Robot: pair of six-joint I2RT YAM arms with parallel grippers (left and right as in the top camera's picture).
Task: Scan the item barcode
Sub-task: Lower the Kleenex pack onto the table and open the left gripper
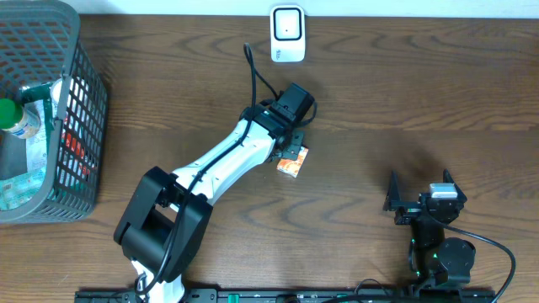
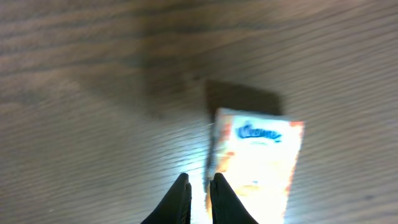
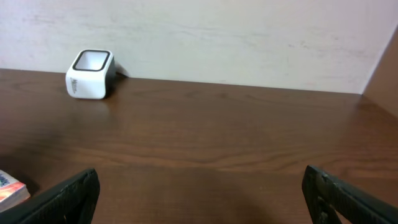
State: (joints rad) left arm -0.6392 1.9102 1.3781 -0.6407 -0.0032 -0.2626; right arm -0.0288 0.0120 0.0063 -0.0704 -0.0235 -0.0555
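step: pick-up stage, by the look of it; tissue packet not yet presented to the scanner
left gripper: nearly closed, only a slim gap; one finger at the packet's left edge, a real hold not certain
right gripper: spread wide, empty, lower right of the overhead frame
packet place: centre of the overhead frame, just below-right of the left gripper, well apart from the scanner at top centre
next move: likely a sure pinch, then a lift and turn toward the scanner window; barcode side not visible
packet: flat rectangle, glossy soft film, orange and white with blue print; probably easy to crumple
scanner: small white box, hard plastic, dark-rimmed window
table: dark wood grain, matte
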